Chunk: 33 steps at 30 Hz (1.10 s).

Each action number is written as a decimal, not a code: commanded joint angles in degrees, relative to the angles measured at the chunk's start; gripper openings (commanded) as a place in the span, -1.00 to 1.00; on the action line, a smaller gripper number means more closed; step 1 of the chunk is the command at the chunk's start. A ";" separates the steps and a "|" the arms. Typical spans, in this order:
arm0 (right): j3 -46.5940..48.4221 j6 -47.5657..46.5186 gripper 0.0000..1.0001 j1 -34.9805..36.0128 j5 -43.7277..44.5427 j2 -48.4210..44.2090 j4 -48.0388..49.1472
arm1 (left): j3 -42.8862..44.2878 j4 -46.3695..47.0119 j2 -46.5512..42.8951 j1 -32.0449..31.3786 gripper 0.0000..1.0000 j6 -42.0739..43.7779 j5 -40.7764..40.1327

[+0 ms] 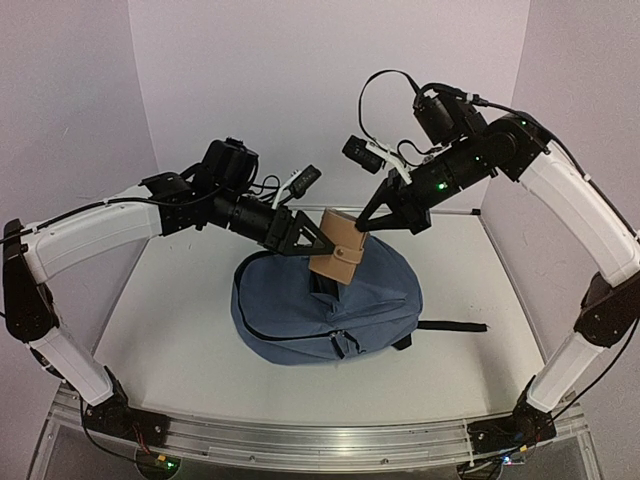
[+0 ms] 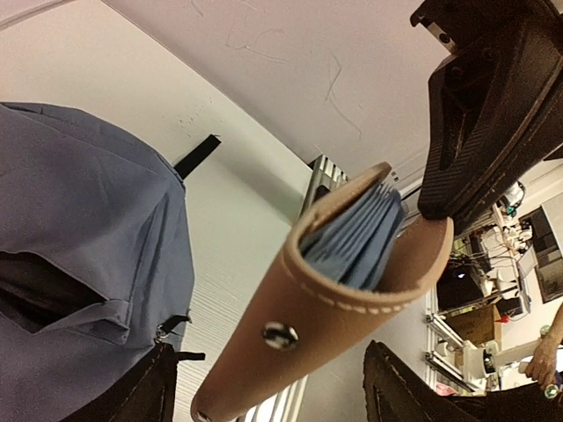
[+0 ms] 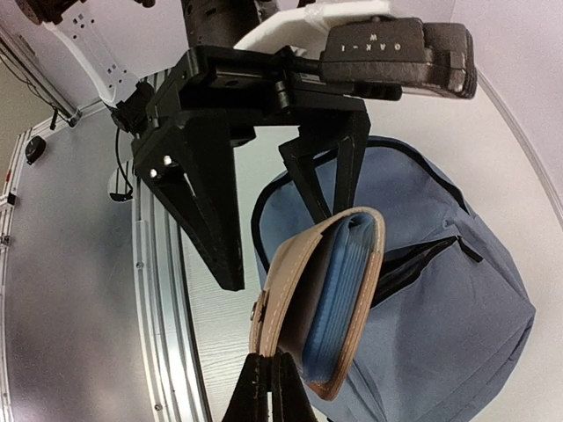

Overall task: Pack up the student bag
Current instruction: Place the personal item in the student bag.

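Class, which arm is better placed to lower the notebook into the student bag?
Right, probably: the right gripper is shut on the notebook above the open student bag; the left gripper only straddles it, jaws apart.

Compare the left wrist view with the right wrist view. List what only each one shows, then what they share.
Left wrist only: a loose black strap.
Right wrist only: the left end effector's wrist camera.
Both: the tan notebook with blue pages, held above the student bag, whose zipper gapes open.
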 commanded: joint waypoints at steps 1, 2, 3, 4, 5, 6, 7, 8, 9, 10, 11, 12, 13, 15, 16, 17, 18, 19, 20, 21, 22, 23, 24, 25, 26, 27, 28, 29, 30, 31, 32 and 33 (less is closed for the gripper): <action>4.18 -2.40 -1.00 0.42 1.55 0.43 -0.11 | 0.39 3.07 -1.13 -0.42 0.24 1.63 2.07; 4.56 -2.44 -1.00 0.49 1.73 0.58 -0.28 | 0.18 3.29 -1.23 -0.42 0.16 1.63 2.12; 4.78 -2.46 -1.00 0.52 1.90 0.62 -0.54 | -0.02 3.55 -1.28 -0.42 0.10 1.58 2.22; 4.85 -2.57 -1.00 0.48 2.07 0.70 -0.77 | -0.12 3.68 -1.27 -0.42 0.00 1.55 2.32; 4.73 -2.74 -1.00 0.52 2.30 0.66 -0.97 | -0.31 3.71 -1.37 -0.42 -0.07 1.49 2.38; 4.56 -2.93 -1.00 0.53 2.63 0.58 -1.12 | -0.50 3.73 -1.54 -0.42 -0.14 1.43 2.36; 4.32 -3.14 -1.00 0.51 3.04 0.47 -1.20 | -0.77 3.77 -1.84 -0.42 -0.21 1.34 2.23; 3.99 -3.33 -1.00 0.50 3.40 0.35 -1.21 | -1.25 3.89 -2.27 -0.42 -0.27 1.18 1.99; 3.70 -3.48 -1.00 0.51 3.74 0.28 -1.20 | -1.83 4.13 -2.77 -0.42 -0.35 0.90 1.76; 3.43 -3.59 -1.00 0.49 4.21 0.27 -1.19 | -2.56 4.53 -3.37 -0.42 -0.43 0.47 1.46; 3.12 -3.58 -1.00 0.46 4.82 0.33 -1.14 | -3.37 5.03 -4.18 -0.45 -0.54 0.03 0.88; 2.69 -3.44 -1.00 0.48 5.70 0.44 -1.09 | -4.09 5.30 -4.90 -0.42 -0.64 -0.50 0.14; 2.30 -3.10 -1.00 0.52 6.74 0.62 -0.86 | -4.73 5.49 -5.41 -0.40 -0.73 -1.38 -0.51; 1.59 -1.25 -0.94 0.51 9.52 1.17 0.19 | -6.35 6.70 -6.74 -0.12 -0.85 -3.60 -1.55; 1.38 0.39 -0.74 0.49 11.88 1.70 0.85 | -7.49 7.58 -7.42 0.11 -0.88 -5.25 -2.25; 1.41 1.57 -0.44 0.48 13.53 2.56 1.28 | -8.95 8.46 -7.97 0.54 -0.92 -7.00 -3.27; 1.63 2.62 -0.10 0.50 15.35 3.42 1.64 | -10.35 9.52 -8.63 1.25 -0.96 -9.25 -4.20; 1.66 3.63 0.20 0.50 17.33 4.31 2.04 | -12.03 10.49 -9.35 2.15 -0.99 -11.69 -5.54; 1.62 4.59 0.35 0.48 19.16 5.14 2.66 | -13.76 11.44 -10.14 3.39 -0.99 -14.86 -6.71; 1.57 5.56 0.42 0.47 20.76 5.98 3.17 | -15.78 12.67 -10.97 4.48 -0.99 -17.96 -7.50; 1.46 6.50 0.45 0.46 21.86 6.98 3.83 | -17.67 14.07 -11.99 6.03 -1.00 -20.77 -8.43; 0.97 7.35 0.48 0.47 22.61 7.73 4.52 | -19.59 14.48 -12.67 7.38 -1.00 -23.51 -9.54; 0.45 8.04 0.50 0.55 23.22 8.31 5.32 | -21.00 14.60 -13.14 8.34 -1.00 -26.05 -10.38; -0.24 8.67 0.51 0.65 24.21 8.97 6.28 | -22.20 14.37 -13.53 9.04 -0.99 -27.73 -11.72; -0.80 9.03 0.54 0.77 25.54 9.49 7.15 | -22.73 13.28 -13.60 9.24 -1.00 -28.95 -13.30; -1.35 9.33 0.55 0.87 26.80 10.60 7.61 | -23.36 12.35 -13.43 9.27 -1.00 -30.10 -14.55; -1.50 9.72 0.54 0.93 27.89 11.80 7.86 | -23.83 11.76 -13.08 9.31 -1.00 -31.73 -15.73; -1.48 10.23 0.51 0.98 28.61 12.85 8.19 | -24.58 11.73 -12.67 9.33 -1.00 -33.37 -16.48; -1.33 10.83 0.49 1.06 29.21 13.81 8.72 | -25.22 12.04 -12.18 9.34 -1.00 -34.87 -16.81; -1.02 11.43 0.47 1.25 29.88 14.89 9.31 | -25.93 12.78 -11.65 9.34 -0.99 -36.52 -17.03; -0.44 11.88 0.47 1.55 30.59 16.14 9.69 | -26.87 14.20 -11.22 9.34 -1.00 -38.40 -17.08; 0.39 12.23 0.47 1.90 31.19 17.50 9.79 | -27.81 16.08 -10.83 9.34 -1.00 -39.98 -17.03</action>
